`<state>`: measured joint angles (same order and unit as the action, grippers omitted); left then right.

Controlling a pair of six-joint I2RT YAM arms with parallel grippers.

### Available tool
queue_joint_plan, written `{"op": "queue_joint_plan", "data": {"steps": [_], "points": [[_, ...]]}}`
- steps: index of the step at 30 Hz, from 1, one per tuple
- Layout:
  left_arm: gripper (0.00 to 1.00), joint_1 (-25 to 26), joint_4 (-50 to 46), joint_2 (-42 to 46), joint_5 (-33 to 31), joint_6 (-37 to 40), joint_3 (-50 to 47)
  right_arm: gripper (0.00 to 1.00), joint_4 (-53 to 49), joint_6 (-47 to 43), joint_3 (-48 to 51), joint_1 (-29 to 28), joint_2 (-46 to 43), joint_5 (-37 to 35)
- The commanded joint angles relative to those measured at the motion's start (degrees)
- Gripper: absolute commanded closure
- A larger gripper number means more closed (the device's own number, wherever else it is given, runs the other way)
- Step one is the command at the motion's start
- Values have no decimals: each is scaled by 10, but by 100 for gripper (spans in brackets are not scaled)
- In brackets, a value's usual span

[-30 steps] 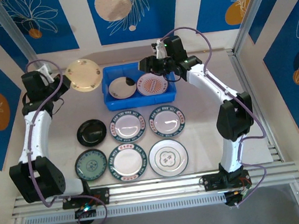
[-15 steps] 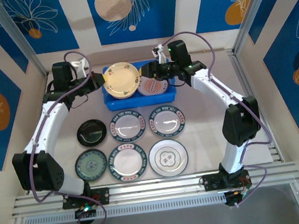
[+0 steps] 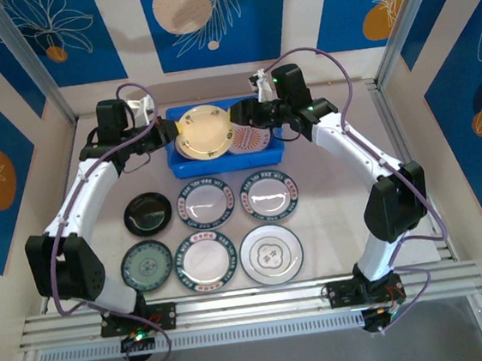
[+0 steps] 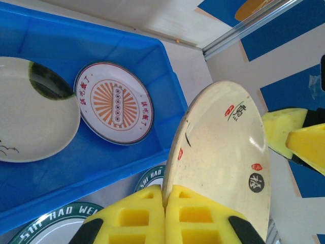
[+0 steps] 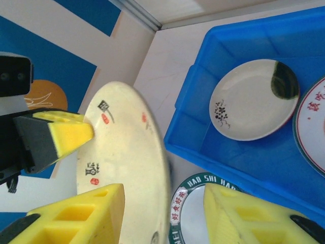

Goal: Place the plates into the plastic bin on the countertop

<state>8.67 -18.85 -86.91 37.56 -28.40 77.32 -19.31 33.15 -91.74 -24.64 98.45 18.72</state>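
Cream plate (image 4: pixel 223 152) pinched by left jaws, right jaws spread, two plates (image 4: pixel 114 101) in bin (image 4: pixel 152 56), six (image 3: pixel 207 203) on countertop (image 3: pixel 323 223)

The cream plate (image 3: pixel 202 133) is held tilted over the left half of the blue bin (image 3: pixel 222 164). Inside lie a white plate (image 4: pixel 30 117) and an orange-patterned one (image 3: pixel 251 135), flat. Toward the front edge of the surface (image 3: pixel 332 223) lie six plates (image 3: pixel 208 204) in two rows.

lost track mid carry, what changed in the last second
The left pincer, shut on the cream plate, swung it right from beside the blue bin to over it. The right pincer, open, now faces that plate's rim. Plates in the bin and on the countertop stayed.
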Motion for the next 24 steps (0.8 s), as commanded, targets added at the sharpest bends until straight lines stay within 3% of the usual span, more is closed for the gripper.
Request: {"op": "queue_joint_plan", "data": {"steps": [1, 3, 9, 11, 14, 16, 17, 18, 19, 20, 24], "points": [[100, 5, 25, -4, 26, -5, 23, 57, -13, -12, -17, -4, 17, 28], [100, 5, 23, -7, 27, -3, 24, 62, -10, -11, -17, -5, 24, 33], [100, 5, 25, -11, 27, -1, 23, 64, -22, -20, -31, -8, 44, 49], [100, 4, 22, -14, 26, 2, 26, 73, -34, -22, -37, -10, 50, 45], [100, 4, 21, -18, 23, 4, 27, 98, -37, -20, -37, -11, 52, 41], [100, 1, 13, -19, 8, 5, 28, 100, -36, -17, -39, -10, 54, 32], [92, -1, 9, -17, -3, 5, 28, 100, -36, -14, -42, -9, 57, 27], [65, -2, 4, -16, -19, 5, 25, 100, -37, -12, -45, -9, 62, 23], [9, -6, -2, -12, -44, 4, 19, 100, -39, -9, -53, -9, 69, 17], [0, -9, -8, -7, -62, 7, 14, 100, -45, -5, -65, -9, 79, 14], [0, -18, -18, 28, -142, 18, -23, 100, -95, 1, -141, -13, 136, -24]]}}
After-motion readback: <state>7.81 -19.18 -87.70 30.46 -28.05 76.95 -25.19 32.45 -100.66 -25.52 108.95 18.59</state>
